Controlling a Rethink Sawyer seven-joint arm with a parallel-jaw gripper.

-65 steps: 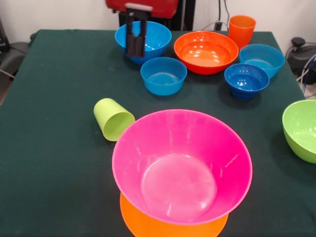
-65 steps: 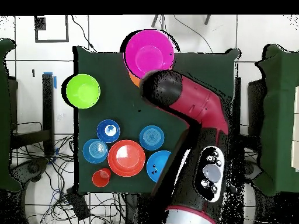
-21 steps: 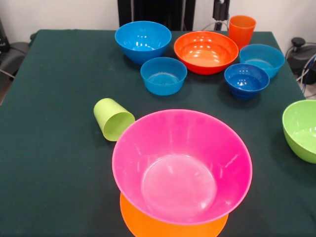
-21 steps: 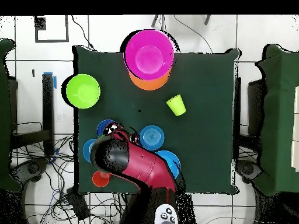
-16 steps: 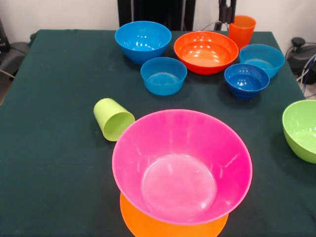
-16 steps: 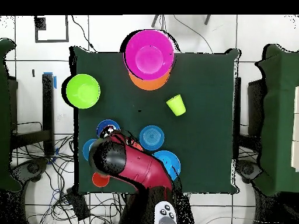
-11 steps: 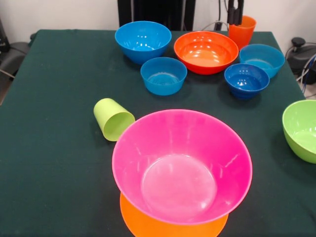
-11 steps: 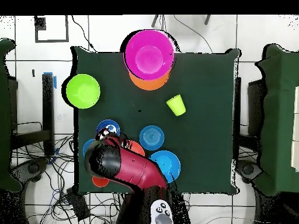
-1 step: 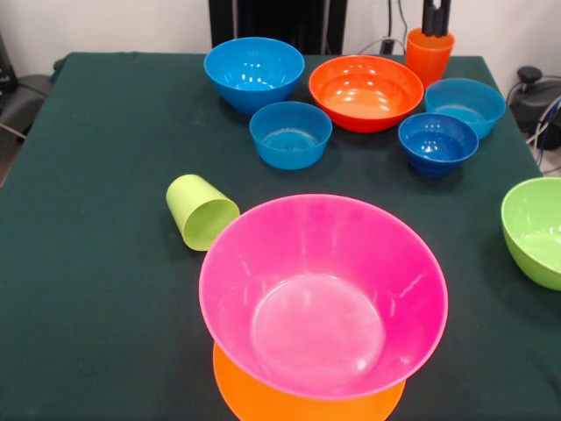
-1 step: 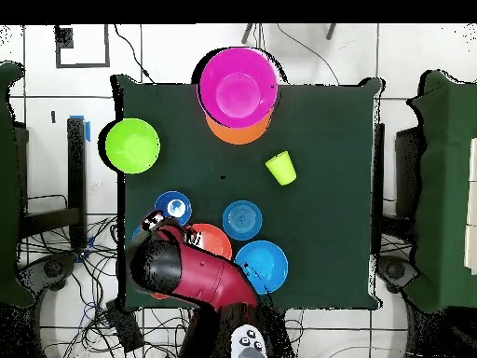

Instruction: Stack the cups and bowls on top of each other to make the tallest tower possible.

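Jaws (image 9: 436,16) hang at the mouth of the orange cup (image 9: 429,54), their dark tips dipping at or just inside its rim; they are pressed together. The step in hand looks like picking up that cup, which stands upright at the table's (image 9: 96,132) far edge. A clean pick likely needs 1 tip inside the rim and 1 outside, then a straight lift so the light cup does not tip.

Just beside the cup sit the red-orange bowl (image 9: 365,91) and a light-blue bowl (image 9: 465,105), leaving little side room. The tower (image 9: 323,298) stands well apart: a pink bowl resting upright on the inverted orange base. The lime cup (image 9: 202,211) lies on its side near it.
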